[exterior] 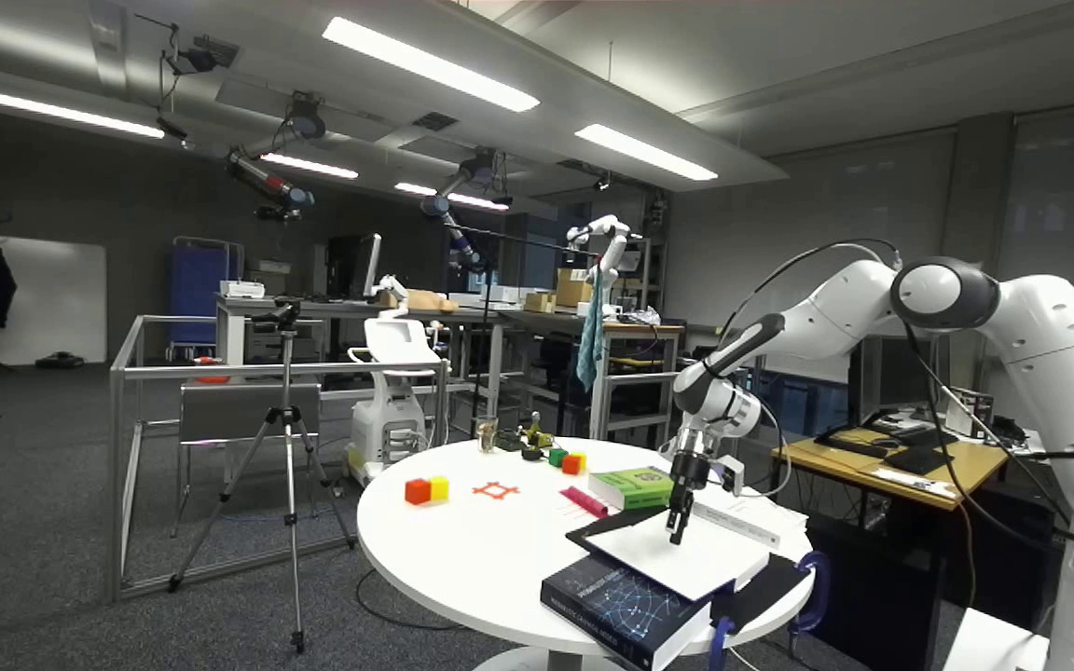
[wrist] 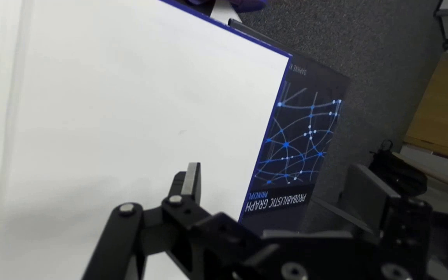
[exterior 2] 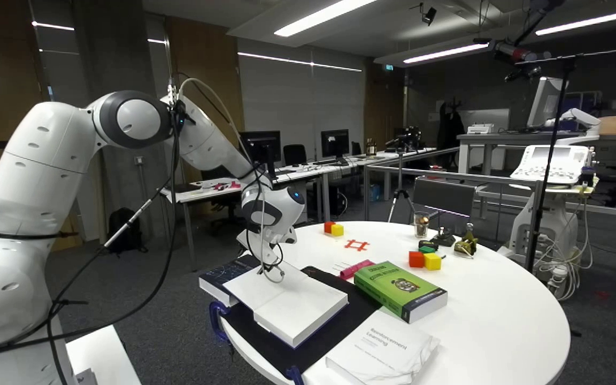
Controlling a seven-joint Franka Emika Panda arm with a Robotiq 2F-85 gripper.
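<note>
"Round white table (exterior: pixel 490 550) in a carpeted lab. State the condition of the gripper (exterior: pixel 675 531)."

"Fingers spread wide, nothing gripped between them. Blue-covered book (exterior 2: pixel 300 302): just below the gripper, laid flat, pages up. Fingertip contact cannot be confirmed."

"Adjacent items?"

"'Probabilistic Graph…' book (wrist: pixel 294 144): beside the gripper, partly under the blue cover. Green textbook (exterior 2: pixel 399 286) and 'Reinforcement Learning' book (exterior 2: pixel 385 345): on the gripper's opposite side."

"Possible faults?"

"Two, in my judgement. Creased pages, caused by lowering too far: in the wrist view one finger (wrist: pixel 191 182) lines up with paper, the other beyond the cover edge. Falling book: the 'Probabilistic Graph…' volume appears to overhang the table rim, so a sideways push could tip it off."
</note>
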